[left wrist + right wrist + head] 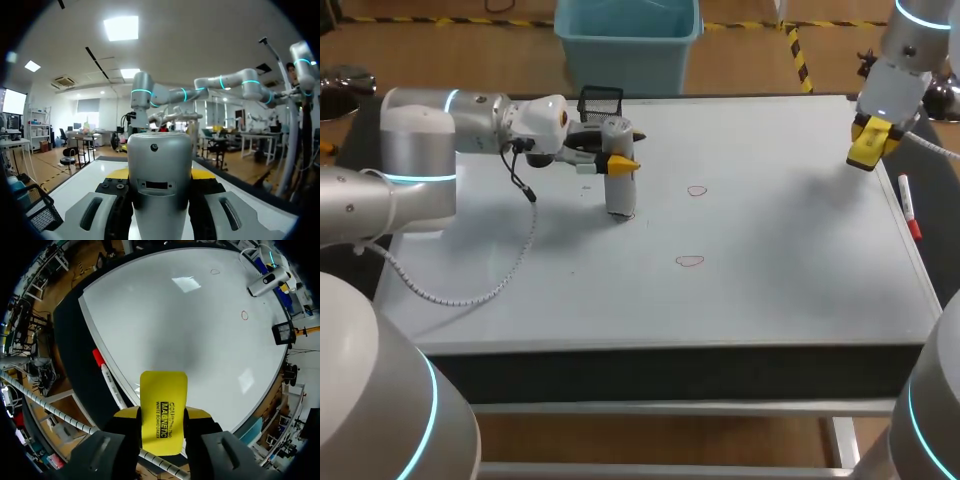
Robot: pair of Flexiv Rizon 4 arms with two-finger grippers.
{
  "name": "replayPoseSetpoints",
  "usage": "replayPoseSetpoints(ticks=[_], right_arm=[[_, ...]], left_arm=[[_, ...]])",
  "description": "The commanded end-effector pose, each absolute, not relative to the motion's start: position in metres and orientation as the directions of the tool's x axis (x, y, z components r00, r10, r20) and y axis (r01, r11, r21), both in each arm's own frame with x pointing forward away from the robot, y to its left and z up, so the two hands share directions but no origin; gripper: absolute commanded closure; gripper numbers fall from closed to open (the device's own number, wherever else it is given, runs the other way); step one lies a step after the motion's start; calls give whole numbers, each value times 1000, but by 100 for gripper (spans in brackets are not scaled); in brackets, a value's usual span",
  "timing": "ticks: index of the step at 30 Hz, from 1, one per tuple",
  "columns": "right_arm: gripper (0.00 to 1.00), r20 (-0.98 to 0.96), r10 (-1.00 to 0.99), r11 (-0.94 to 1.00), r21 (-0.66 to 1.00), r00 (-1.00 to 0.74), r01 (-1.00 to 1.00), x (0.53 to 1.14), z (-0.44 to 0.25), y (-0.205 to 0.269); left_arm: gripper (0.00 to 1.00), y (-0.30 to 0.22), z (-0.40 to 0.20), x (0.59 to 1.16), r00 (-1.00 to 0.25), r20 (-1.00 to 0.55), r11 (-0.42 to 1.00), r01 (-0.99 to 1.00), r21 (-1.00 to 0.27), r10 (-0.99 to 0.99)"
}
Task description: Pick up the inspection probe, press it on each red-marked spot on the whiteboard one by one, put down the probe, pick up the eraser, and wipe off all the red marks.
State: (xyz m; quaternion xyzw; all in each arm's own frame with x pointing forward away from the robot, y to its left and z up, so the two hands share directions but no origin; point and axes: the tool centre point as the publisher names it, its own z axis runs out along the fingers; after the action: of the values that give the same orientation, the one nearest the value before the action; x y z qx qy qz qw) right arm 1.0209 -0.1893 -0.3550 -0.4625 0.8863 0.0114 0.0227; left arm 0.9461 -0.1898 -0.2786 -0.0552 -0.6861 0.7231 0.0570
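The grey, cylinder-shaped probe (620, 192) stands upright on the whiteboard (780, 260), its lower end on a faint red mark. My left gripper (616, 160) is shut on its upper part; in the left wrist view the probe (159, 165) fills the gap between the fingers of that gripper (160, 176). Two more red marks, one (696, 190) and another (690, 261), lie to the right of the probe. My right gripper (873, 142) hangs over the board's far right corner, shut on the yellow eraser (163, 395).
A red-capped marker (910, 208) lies along the board's right edge, below the right gripper. A black mesh basket (601, 102) stands at the back edge behind the probe. The left arm's cable (480, 290) trails over the board's left part.
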Motion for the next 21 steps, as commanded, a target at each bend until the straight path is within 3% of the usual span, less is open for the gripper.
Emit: replayPoseSetpoints(ticks=[1, 21], right_arm=[[100, -48, -820, 571, -2, -570, -821, 1021, -354, -190], [100, -48, -820, 571, -2, -570, -821, 1021, -354, -190]], left_arm=[[100, -192, -281, 948, -986, 0, -50, -9, -999, 167], [100, -193, -285, 947, -987, 13, -44, -21, -999, 162]])
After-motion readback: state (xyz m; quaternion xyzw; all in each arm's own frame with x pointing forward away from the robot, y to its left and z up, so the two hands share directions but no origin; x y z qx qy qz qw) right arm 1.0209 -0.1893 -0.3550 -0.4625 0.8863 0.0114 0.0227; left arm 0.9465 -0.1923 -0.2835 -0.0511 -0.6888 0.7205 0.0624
